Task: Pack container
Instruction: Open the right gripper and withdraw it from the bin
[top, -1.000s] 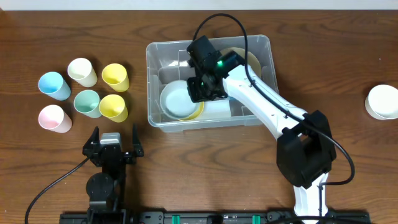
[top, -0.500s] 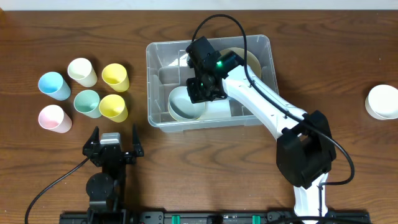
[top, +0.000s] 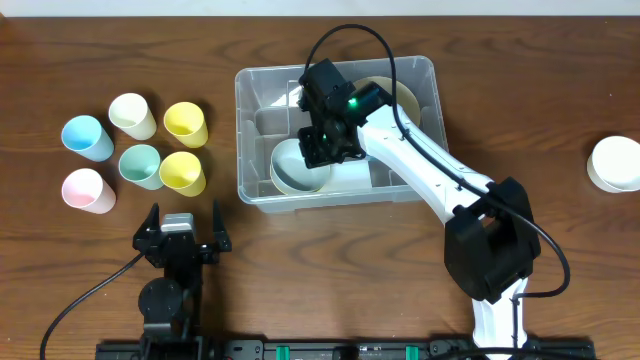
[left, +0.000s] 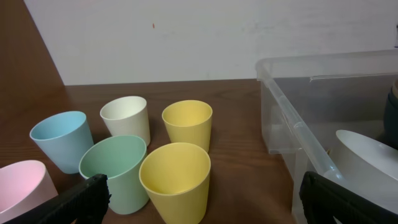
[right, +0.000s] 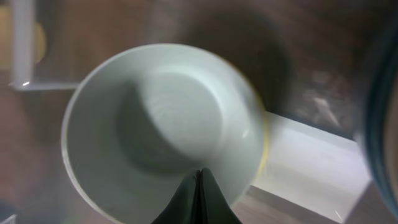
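Note:
The clear plastic container (top: 240, 120) stands at the table's middle back; its near corner shows in the left wrist view (left: 292, 124). A pale bowl (top: 292, 170) lies flat in its front left part, over a yellow bowl of which only an edge (right: 266, 149) shows. My right gripper (top: 322, 150) is inside the container, just above the pale bowl (right: 161, 112). Its fingers (right: 200, 171) are pressed together with nothing between them. My left gripper (top: 184, 222) is open and empty near the front edge, left of the container.
Several pastel cups (top: 140, 165) stand upright left of the container, close in front of the left gripper (left: 202, 186). A tan bowl (top: 395, 92) sits in the container's back right. A white bowl (top: 615, 162) stands at the far right.
One second ago the pale bowl looked bigger and brighter, with a yellow rim showing under it. It has since settled lower and flat. The right gripper shifted only slightly. The left arm has not moved.

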